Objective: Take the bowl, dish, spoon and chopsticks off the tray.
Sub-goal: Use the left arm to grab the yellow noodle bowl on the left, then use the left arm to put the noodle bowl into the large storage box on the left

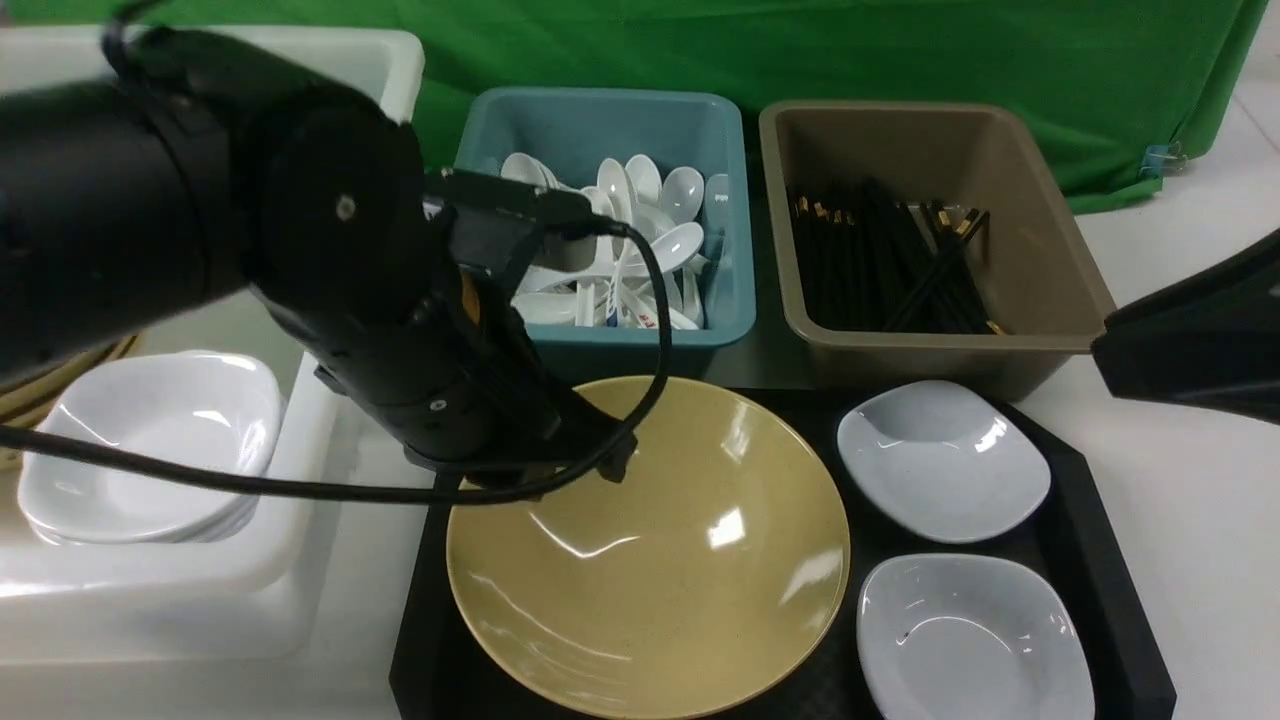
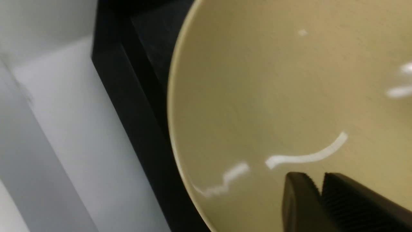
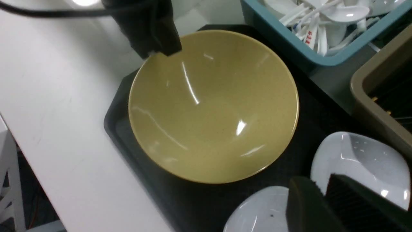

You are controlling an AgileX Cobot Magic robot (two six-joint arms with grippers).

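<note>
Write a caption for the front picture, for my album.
Black left gripper hovers over a big glossy mustard-yellow bowl on a black rectangular plastic tray.

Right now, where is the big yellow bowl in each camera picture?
Front view: bowl low centre, on the black tray.
Left wrist view: bowl close up, filling most of the picture, partly cut off.
Right wrist view: whole bowl, mid-picture.
Shared landmark: the tray's black rim beside it.

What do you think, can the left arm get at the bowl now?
Probably yes: the left gripper hangs over the bowl near its far-left rim; the bowl is empty and nothing stands between them. Its jaws look shut, so they would have to open first.
</note>
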